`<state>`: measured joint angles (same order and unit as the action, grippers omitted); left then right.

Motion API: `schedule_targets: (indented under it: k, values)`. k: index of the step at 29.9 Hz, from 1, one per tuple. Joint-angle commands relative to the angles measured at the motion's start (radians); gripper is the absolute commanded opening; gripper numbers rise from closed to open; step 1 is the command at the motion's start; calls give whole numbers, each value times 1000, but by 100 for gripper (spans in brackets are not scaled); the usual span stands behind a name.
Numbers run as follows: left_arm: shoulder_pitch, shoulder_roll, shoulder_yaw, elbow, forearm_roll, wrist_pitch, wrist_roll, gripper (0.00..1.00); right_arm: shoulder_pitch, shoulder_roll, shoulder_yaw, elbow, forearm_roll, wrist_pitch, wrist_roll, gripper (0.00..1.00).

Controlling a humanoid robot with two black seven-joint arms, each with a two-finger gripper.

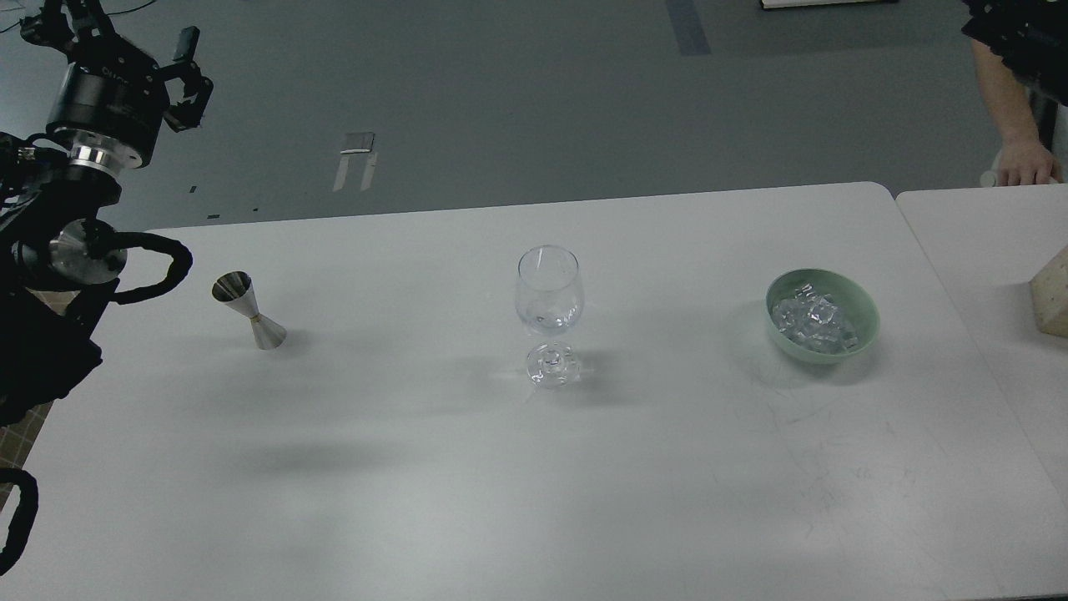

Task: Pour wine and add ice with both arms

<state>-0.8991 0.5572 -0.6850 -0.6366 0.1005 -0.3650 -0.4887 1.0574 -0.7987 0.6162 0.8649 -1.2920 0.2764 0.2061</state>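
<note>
A clear stemmed wine glass stands at the table's middle. A steel jigger stands to its left. A pale green bowl to the right holds the ice, a heap of small clear cubes. My left arm comes in at the left; its gripper is raised above the far left table corner, beyond the jigger, fingers spread apart and empty. Of my right arm only a dark part shows at the top right corner; its fingers cannot be told apart.
The white table fills most of the view. A second white table adjoins at the right, with a beige block on it. A person's bare arm and hand rest at its far edge.
</note>
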Motion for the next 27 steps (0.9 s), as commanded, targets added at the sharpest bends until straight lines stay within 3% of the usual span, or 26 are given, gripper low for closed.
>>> schedule_targets:
  k: [1,17,19,21,27]
  values:
    - [11,-5,-4,-2,-4,-51,0,98,-1,-68,-24,83,-220,0,6,100]
    - [22,-36,-5,-2,-4,-45,0,98,-39,-76,-288,269,-262,9,-7,95]
    - [25,-42,-5,-2,-4,-40,0,98,-48,-86,-315,290,-263,3,-20,91]
    - [26,-42,-5,0,-4,-41,0,98,-60,-109,-335,313,-262,1,-77,87]
    - [26,-42,-5,2,-2,-40,0,98,-131,-131,-337,397,-260,1,-97,87]
